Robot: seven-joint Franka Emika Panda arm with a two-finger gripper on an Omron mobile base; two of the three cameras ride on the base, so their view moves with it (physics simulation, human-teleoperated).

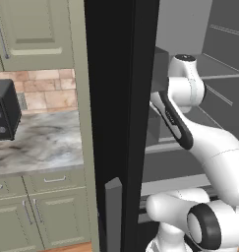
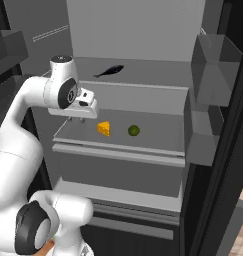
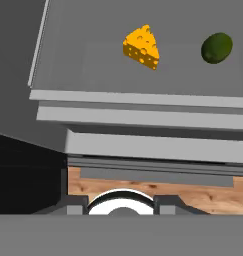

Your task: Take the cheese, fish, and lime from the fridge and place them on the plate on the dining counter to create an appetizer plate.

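The fridge (image 2: 133, 30) stands open, and my gripper (image 2: 78, 119) hangs at the front left of its middle shelf (image 2: 143, 142), fingers pointing down. The jaws are open with nothing between them. The cheese (image 2: 104, 128), a small yellow-orange wedge, lies on that shelf just right of the gripper and apart from it. The lime (image 2: 134, 130), small and dark green, lies further right. The dark fish (image 2: 109, 71) lies on the shelf above. In the hand view the cheese (image 3: 141, 46) and lime (image 3: 216, 48) lie far ahead of my gripper (image 3: 121, 204). The plate and the dining counter are out of view.
The black fridge door (image 1: 116, 98) stands on edge left of the arm, and grey door bins (image 2: 213, 60) hang at the right. Drawer fronts (image 3: 143, 147) step out under the shelf above wooden floor (image 3: 203, 197). A marble counter (image 1: 42, 142) with a black appliance (image 1: 4, 115) lies left.
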